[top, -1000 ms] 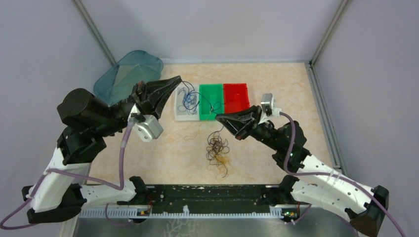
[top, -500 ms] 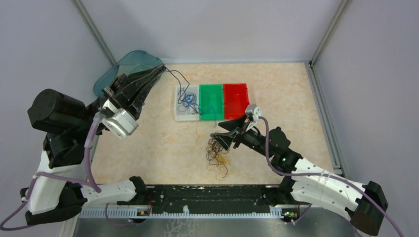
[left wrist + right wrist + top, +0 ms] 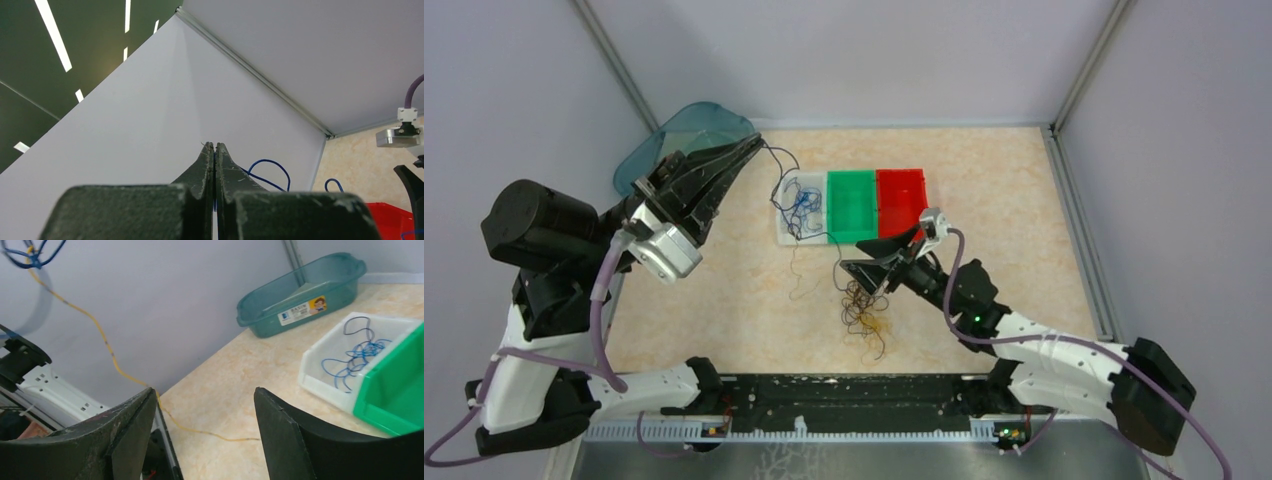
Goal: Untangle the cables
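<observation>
With the left gripper (image 3: 757, 144) closed on a thin wire strand (image 3: 777, 160) above the white plastic bin (image 3: 786, 237), move the open-jawed right gripper (image 3: 861, 278) toward the hanging blue and yellow cable.

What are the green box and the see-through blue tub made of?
The green bin looks like smooth hard plastic: solid bright colour, moulded walls. The teal tub is probably tinted see-through plastic: its inside shows through the walls.

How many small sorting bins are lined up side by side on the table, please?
3: the white bin on the left, holding blue cable; the green bin in the middle; the red bin on the right. None seems hidden.
</observation>
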Motion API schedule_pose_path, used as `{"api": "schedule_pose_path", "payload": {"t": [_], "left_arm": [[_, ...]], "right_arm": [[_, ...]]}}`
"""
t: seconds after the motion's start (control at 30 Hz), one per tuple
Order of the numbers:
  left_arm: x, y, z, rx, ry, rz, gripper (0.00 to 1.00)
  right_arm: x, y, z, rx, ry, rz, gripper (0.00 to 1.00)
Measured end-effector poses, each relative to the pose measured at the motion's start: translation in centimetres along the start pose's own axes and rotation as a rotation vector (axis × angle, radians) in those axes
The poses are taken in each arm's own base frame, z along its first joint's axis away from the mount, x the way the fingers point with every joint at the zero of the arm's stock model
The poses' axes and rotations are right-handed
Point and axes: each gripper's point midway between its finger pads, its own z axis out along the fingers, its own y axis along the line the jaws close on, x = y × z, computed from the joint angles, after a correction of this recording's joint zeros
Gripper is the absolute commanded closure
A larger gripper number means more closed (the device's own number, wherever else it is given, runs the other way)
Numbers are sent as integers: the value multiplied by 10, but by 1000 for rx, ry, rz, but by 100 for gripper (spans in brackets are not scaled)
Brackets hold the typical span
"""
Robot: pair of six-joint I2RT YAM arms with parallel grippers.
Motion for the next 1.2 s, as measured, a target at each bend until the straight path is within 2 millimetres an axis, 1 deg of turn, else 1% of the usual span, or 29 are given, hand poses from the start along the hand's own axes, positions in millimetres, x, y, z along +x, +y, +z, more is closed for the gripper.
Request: {"api": "schedule_pose_path", "payload": {"t": [0.1, 0.23, 0.33, 0.43, 0.6, 0.7, 0.8, 0.9, 1.03, 1.17, 1.2], "left_arm": [[-1, 0, 0, 2, -5, 1, 100], [-2, 0, 0, 2, -9, 1, 100], [-2, 0, 1, 4, -11, 1, 100], [-2, -1, 1, 5, -12, 1, 100], [-3, -1, 1, 8, -17, 1, 100], [-4, -1, 2, 7, -20, 2, 100], [-5, 1, 3, 4, -23, 3, 100], [-6, 2, 4, 3, -28, 4, 100], [-6, 2, 4, 3, -28, 4, 100], [-6, 2, 4, 4, -29, 4, 100], [-6, 2, 4, 4, -29, 4, 100]], "right_arm": [[7, 6, 15, -50, 8, 48, 28], [7, 28, 37, -167, 0, 114, 28], [-2, 52, 50, -269, -22, 146, 28], [-16, 71, 56, -357, -65, 167, 28], [-29, 88, 68, -432, -103, 180, 28], [-31, 95, 74, -456, -112, 181, 28], [-26, 100, 76, -467, -115, 180, 32], [-22, 101, 79, -473, -118, 182, 40], [-23, 106, 90, -490, -132, 183, 51], [-26, 114, 96, -514, -152, 192, 56], [-26, 116, 98, -518, -157, 194, 61]]}}
